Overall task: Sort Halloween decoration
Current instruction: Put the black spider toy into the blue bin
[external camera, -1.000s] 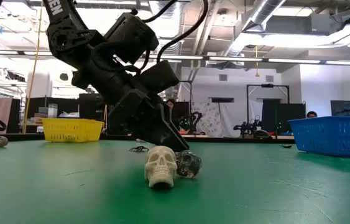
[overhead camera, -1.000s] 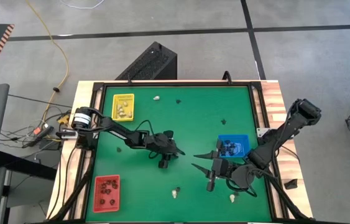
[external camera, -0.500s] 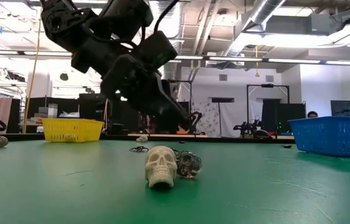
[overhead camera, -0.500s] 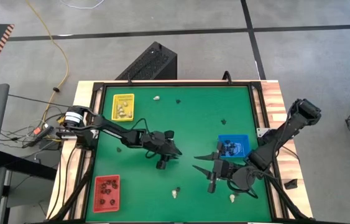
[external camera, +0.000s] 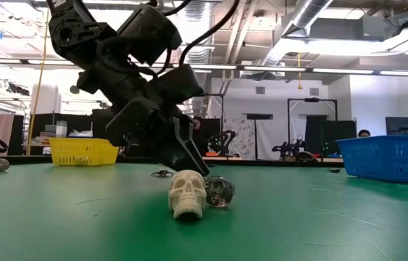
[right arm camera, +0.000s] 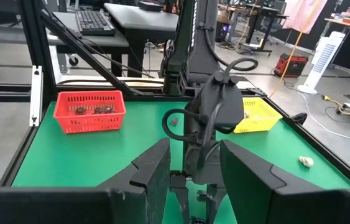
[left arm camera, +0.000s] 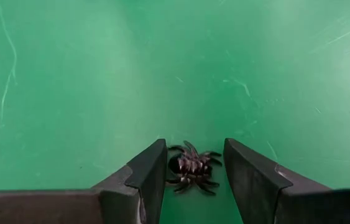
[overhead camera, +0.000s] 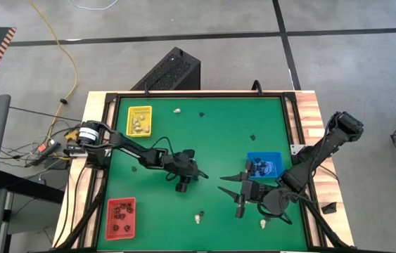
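Note:
My left gripper (overhead camera: 182, 187) points down over the middle of the green table. In the left wrist view it is open (left arm camera: 194, 144), with a small black spider trinket (left arm camera: 193, 168) lying on the mat between its two fingers; I see no touch. The low view shows that gripper (external camera: 193, 161) low over the table behind a cream skull (external camera: 188, 193) and a greyish trinket (external camera: 220, 192). My right gripper (overhead camera: 231, 193) waits open near the blue tray (overhead camera: 264, 165). Other cream and black trinkets lie scattered on the mat.
A yellow tray (overhead camera: 139, 120) sits at the far left, a red tray (overhead camera: 121, 217) at the near left, both with trinkets inside. Loose pieces: cream ones (overhead camera: 177, 110), (overhead camera: 198, 218), (overhead camera: 264, 224) and black ones (overhead camera: 202, 113), (overhead camera: 252, 138). A raised black frame (overhead camera: 198, 94) borders the table.
My left gripper rose off the table and tipped up, then came back down toward the mat, ending slightly farther toward the table's left. The right arm kept still, and the skull and greyish trinket stayed in place.

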You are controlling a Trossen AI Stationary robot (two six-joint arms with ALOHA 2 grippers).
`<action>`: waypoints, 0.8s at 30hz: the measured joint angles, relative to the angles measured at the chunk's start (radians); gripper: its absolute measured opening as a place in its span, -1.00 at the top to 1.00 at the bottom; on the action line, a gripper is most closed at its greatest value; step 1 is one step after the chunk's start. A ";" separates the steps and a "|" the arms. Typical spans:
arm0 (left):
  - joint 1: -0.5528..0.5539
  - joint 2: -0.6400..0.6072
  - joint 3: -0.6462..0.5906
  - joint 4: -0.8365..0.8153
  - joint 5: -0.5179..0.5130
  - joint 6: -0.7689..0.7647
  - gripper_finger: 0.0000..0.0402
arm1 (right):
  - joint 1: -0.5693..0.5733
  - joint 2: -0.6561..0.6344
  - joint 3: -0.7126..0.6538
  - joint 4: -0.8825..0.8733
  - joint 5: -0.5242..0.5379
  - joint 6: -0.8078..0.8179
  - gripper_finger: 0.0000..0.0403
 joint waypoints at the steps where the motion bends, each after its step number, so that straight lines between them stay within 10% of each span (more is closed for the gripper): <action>1: 0.000 0.007 0.000 0.005 0.002 0.000 0.25 | 0.000 0.000 0.000 0.001 0.000 0.000 0.16; 24: 0.002 0.014 0.007 -0.015 -0.013 -0.001 0.65 | 0.000 0.000 0.000 0.001 0.000 0.000 0.16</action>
